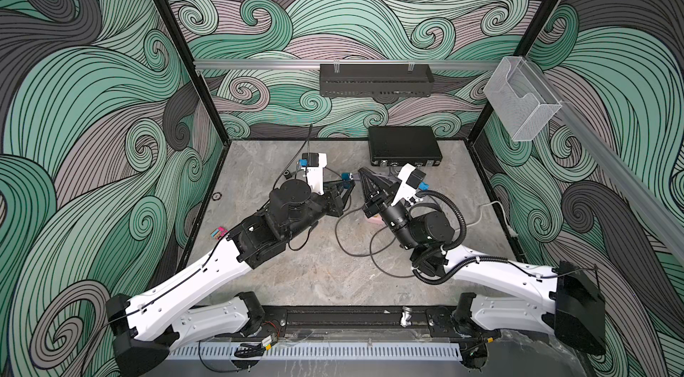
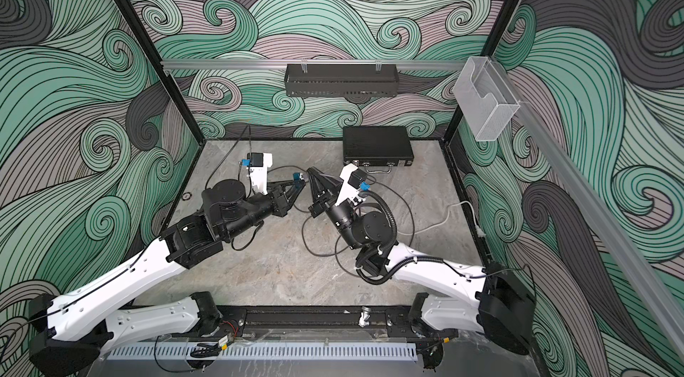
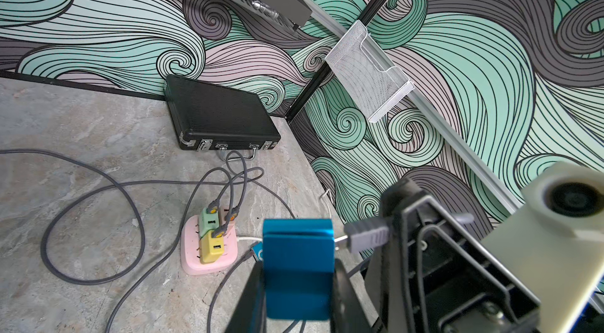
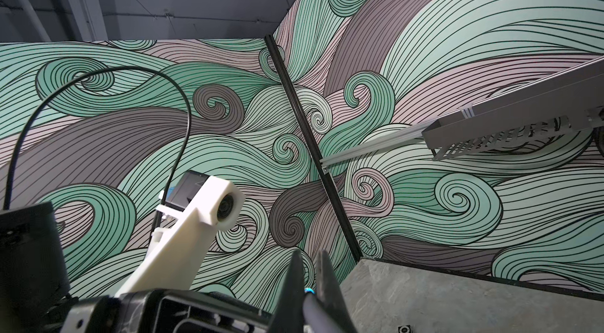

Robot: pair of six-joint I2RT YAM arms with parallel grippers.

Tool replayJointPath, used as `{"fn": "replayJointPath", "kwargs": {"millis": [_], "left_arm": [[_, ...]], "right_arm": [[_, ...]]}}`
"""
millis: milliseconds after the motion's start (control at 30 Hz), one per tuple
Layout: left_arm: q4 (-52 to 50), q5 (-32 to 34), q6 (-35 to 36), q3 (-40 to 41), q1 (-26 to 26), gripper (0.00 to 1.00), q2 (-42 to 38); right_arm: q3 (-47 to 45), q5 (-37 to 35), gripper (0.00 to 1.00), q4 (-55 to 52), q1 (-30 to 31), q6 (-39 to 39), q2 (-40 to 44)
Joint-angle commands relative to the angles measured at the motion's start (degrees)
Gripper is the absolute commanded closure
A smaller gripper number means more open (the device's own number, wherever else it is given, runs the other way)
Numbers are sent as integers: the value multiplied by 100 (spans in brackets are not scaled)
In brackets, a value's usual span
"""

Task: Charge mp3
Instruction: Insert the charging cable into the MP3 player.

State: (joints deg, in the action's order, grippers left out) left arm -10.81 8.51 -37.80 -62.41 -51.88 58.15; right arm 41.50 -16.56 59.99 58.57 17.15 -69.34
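Observation:
The mp3 (image 3: pixel 297 262) is a small blue metal player, held upright above the table between the fingers of my left gripper (image 3: pixel 299 282), which is shut on it. In both top views it shows at the gripper tip (image 1: pixel 346 176) (image 2: pixel 297 176). My right gripper (image 1: pixel 361 171) meets it tip to tip and is shut on a grey cable plug (image 3: pixel 367 236). The plug's metal tip reaches the player's side. In the right wrist view the narrow fingers (image 4: pixel 322 269) pinch the grey cable (image 4: pixel 310 310).
A pink power strip (image 3: pixel 196 259) with green and yellow chargers lies on the table below the grippers, with grey cables (image 3: pixel 98 279) looped around it. A black case (image 1: pixel 405 146) sits at the back wall. A white cable (image 1: pixel 481 214) runs to the right edge.

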Motion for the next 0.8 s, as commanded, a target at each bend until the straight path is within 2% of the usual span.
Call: {"fn": "replayJointPath", "kwargs": {"millis": [0, 333, 767], "left_arm": [[167, -116, 158, -411, -77, 81, 60], [272, -43, 203, -377, -112, 81, 15], [290, 40, 246, -412, -182, 81, 52]], "right_arm": [[-37, -72, 100, 39, 27, -84, -10], [-60, -122, 100, -160, 59, -69, -10], [-109, -651, 100, -138, 232, -424, 25]]}}
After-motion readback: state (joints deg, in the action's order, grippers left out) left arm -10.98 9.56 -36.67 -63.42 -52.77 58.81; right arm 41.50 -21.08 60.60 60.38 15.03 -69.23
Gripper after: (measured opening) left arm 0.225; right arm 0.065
